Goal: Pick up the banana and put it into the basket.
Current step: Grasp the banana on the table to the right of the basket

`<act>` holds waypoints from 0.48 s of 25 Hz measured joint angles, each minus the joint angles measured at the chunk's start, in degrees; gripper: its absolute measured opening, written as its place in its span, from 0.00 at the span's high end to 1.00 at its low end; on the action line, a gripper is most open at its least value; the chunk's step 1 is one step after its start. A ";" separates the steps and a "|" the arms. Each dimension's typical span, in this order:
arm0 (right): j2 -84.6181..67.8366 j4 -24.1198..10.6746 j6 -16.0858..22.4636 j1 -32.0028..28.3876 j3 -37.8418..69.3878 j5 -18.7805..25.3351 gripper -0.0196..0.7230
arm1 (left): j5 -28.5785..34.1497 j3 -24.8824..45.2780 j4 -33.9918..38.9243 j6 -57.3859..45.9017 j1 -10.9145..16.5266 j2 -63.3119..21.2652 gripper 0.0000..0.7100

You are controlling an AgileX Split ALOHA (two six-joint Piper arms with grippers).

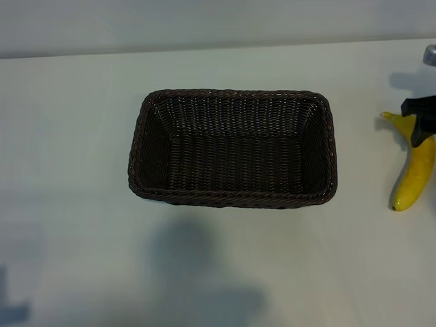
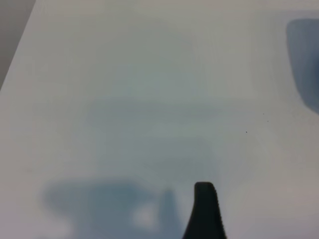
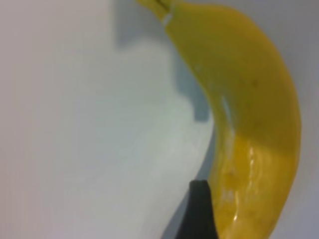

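Observation:
The dark-brown woven basket (image 1: 235, 198) stands empty in the middle of the white table. The yellow banana (image 1: 415, 174) lies on the table by the right edge of the exterior view, well to the right of the basket. My right gripper (image 1: 422, 126) hangs low over the banana's far end and is open. In the right wrist view only one black finger (image 3: 199, 211) shows, right beside the banana (image 3: 249, 114). My left gripper is out of the exterior view. Its one visible finger (image 2: 204, 211) hovers over bare table, holding nothing.
A grey metal part of the right arm (image 1: 430, 54) shows at the right edge. The table's far edge (image 1: 204, 49) runs along the back. Bare white tabletop (image 1: 68, 204) surrounds the basket, with soft shadows in front of it.

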 joint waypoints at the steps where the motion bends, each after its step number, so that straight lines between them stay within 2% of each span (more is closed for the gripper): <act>1: 0.38 -0.53 0.47 0.00 0.00 -0.18 0.17 | 0.00 0.04 0.00 0.00 0.00 0.00 0.19; 12: 2.21 -1.14 1.67 0.00 0.00 -1.10 0.17 | 0.00 0.04 0.00 0.05 0.00 0.00 0.19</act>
